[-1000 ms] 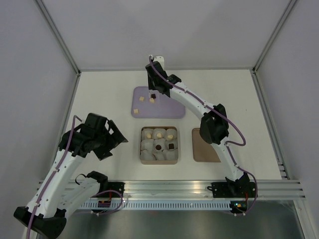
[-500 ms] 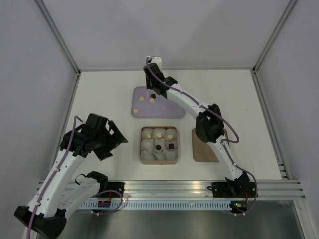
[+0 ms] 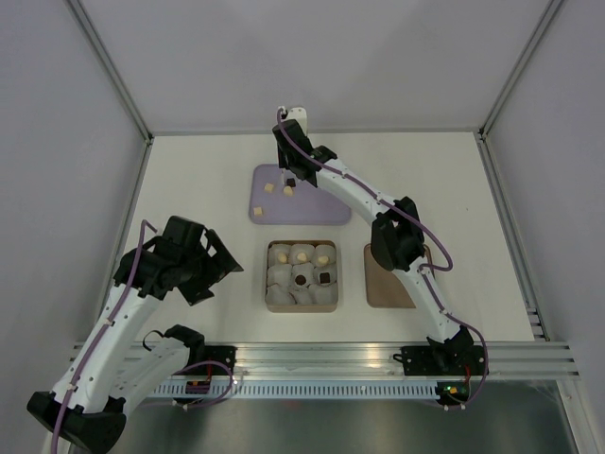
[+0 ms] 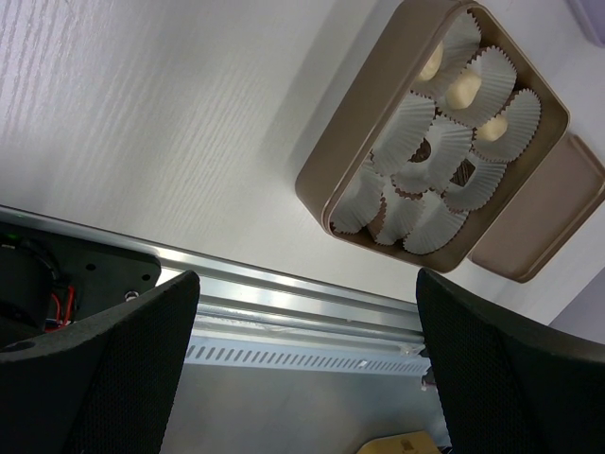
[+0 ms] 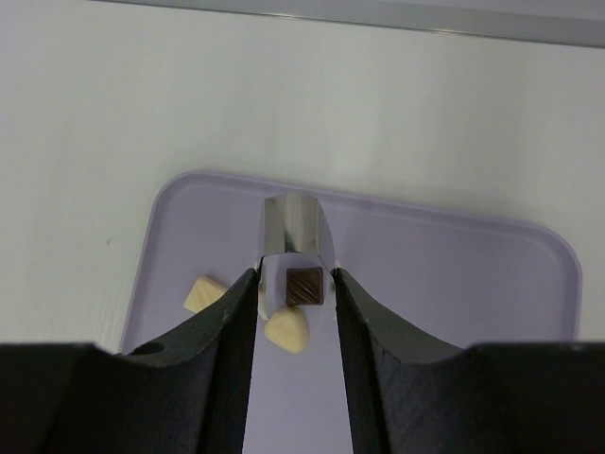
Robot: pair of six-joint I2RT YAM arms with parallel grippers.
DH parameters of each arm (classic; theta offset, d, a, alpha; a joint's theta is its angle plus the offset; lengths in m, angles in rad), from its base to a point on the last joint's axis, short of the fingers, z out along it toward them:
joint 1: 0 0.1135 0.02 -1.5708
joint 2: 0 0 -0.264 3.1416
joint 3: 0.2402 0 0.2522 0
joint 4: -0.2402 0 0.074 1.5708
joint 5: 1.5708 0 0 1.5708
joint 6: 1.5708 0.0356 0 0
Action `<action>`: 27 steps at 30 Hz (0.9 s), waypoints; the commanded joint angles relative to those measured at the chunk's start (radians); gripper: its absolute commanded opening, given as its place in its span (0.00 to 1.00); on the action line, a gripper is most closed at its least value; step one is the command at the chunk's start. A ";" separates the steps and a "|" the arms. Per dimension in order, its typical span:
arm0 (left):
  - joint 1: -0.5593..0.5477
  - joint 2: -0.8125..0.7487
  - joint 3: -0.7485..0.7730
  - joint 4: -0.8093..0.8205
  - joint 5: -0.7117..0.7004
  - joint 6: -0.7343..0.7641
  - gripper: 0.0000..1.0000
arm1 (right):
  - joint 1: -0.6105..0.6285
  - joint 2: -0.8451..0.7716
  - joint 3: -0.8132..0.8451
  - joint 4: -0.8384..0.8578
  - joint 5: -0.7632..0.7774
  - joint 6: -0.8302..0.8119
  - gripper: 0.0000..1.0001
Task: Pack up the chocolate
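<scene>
My right gripper (image 5: 295, 272): matte black. Dark chocolate (image 5: 304, 287): deep brown, fine diagonal stripes. Pale chocolates (image 5: 286, 332): creamy tan, plain. Tray (image 5: 454, 284): lilac. Box (image 4: 317, 194): tan. Paper cups (image 4: 492, 76): white, pleated. Lid (image 4: 539, 227): brown. Table (image 5: 378, 113): white.

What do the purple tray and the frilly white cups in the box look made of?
Purple tray: likely smooth matte plastic or silicone, given its even colour and rounded corners. White cups: probably thin pleated paper, from their crinkled, fluted walls.

the right arm (image 3: 395, 241) has bent, elbow shifting left; the right tool (image 3: 288, 177) edged slightly back.
</scene>
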 commanded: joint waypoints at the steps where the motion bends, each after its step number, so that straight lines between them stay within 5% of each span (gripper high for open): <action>1: -0.004 -0.011 -0.010 0.035 -0.018 -0.024 1.00 | -0.003 0.029 0.044 0.053 0.037 -0.007 0.42; 18: -0.004 -0.011 -0.022 0.039 -0.020 -0.034 1.00 | -0.006 0.018 0.001 0.082 0.055 -0.004 0.38; 27: -0.003 -0.011 -0.032 0.041 -0.015 -0.034 0.99 | -0.006 0.009 -0.014 0.088 0.034 -0.025 0.26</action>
